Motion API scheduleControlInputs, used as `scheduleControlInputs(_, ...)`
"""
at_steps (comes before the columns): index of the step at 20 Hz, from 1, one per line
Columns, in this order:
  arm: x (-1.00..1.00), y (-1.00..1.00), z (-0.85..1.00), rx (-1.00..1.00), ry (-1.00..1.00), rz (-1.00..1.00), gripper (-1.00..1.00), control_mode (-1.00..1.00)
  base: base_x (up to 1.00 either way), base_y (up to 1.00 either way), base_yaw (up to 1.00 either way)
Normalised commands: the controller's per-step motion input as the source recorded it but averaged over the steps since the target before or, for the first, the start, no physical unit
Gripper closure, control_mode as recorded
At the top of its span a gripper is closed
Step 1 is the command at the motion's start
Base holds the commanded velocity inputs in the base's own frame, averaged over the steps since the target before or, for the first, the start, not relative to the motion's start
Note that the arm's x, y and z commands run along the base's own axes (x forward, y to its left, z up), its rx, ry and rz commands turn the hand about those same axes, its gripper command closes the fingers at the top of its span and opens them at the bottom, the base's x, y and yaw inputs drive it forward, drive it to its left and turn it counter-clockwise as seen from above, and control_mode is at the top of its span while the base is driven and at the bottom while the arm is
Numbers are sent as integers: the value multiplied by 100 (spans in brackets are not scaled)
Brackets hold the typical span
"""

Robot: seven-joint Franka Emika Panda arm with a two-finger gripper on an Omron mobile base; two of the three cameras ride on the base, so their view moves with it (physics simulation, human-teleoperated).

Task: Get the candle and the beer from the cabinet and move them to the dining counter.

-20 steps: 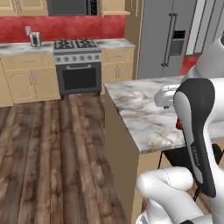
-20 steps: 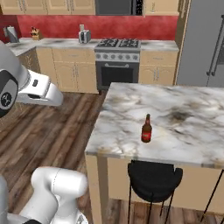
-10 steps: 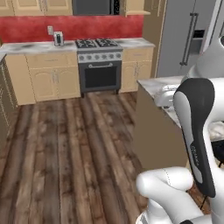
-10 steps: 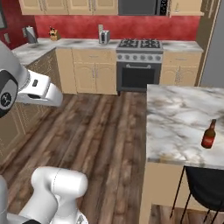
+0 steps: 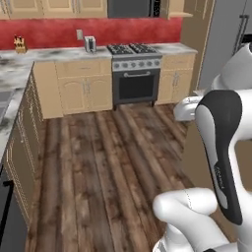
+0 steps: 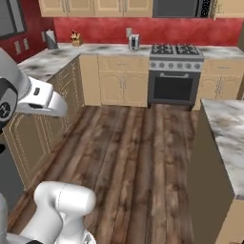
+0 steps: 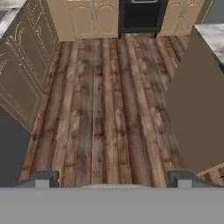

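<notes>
Dark plank floor (image 7: 105, 100) under the gripper (image 7: 113, 178), fingers (image 7: 43, 178) spread wide, nothing between them. Just ahead and to the right, the tan end and marble corner of the dining counter (image 7: 209, 37). Farther off, across the floor, a black-fronted stove (image 6: 174, 71) between tan base cabinets (image 6: 122, 86) under a red backsplash (image 5: 98, 30). On the far marble worktop, a silver toaster (image 6: 134, 42) and a knife block (image 5: 19, 45). Above, tan wall cabinets (image 6: 95, 6) with doors closed.
</notes>
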Motion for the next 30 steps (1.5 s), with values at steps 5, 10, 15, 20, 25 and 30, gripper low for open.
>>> scheduleControlInputs(5,0,0,0,0,0,0,-100,100,100,20,-9)
scheduleControlInputs(10,0,0,0,0,0,0,-100,100,100,0,-7)
scheduleControlInputs(15,0,0,0,0,0,0,-100,100,100,-3,-2)
scheduleControlInputs(20,0,0,0,0,0,0,-100,100,100,0,-2)
scheduleControlInputs(25,0,0,0,0,0,0,-100,100,100,0,-1)
scheduleControlInputs(30,0,0,0,0,0,0,-100,100,100,0,-4)
